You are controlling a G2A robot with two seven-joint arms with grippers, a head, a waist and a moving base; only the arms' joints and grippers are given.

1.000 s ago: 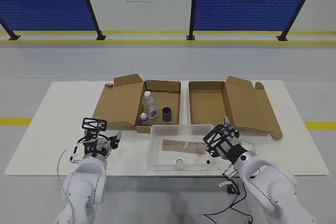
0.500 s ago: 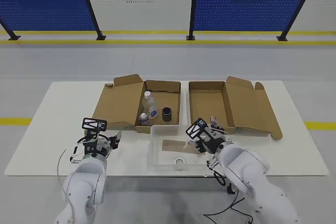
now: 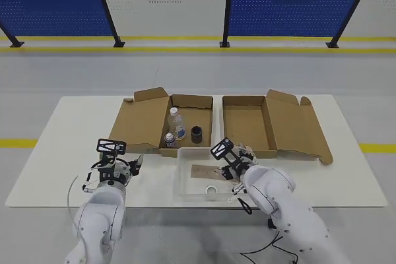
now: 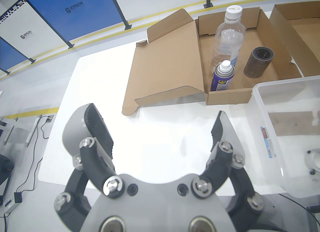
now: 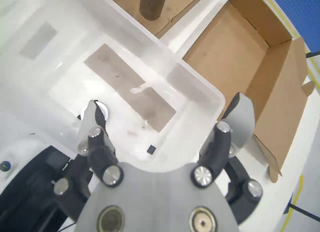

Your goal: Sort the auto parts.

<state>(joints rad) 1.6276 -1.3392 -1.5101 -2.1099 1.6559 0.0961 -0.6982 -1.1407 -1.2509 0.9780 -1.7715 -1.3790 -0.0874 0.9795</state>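
Bottle (image 4: pixel 228 40), spray can (image 4: pixel 222 76) beside dark sleeve (image 4: pixel 258 61)

light bright, even | shadows soft | glare on table (image 4: pixel 155 130) | wrist-view edges bowed

Right gripper (image 3: pixel 235 156) over clear bin (image 3: pixel 183 179), near right cardboard box (image 3: pixel 244 125)

An industrial hall: blue partition panels (image 3: pixel 53 16), yellow floor lines (image 3: pixel 6 142).
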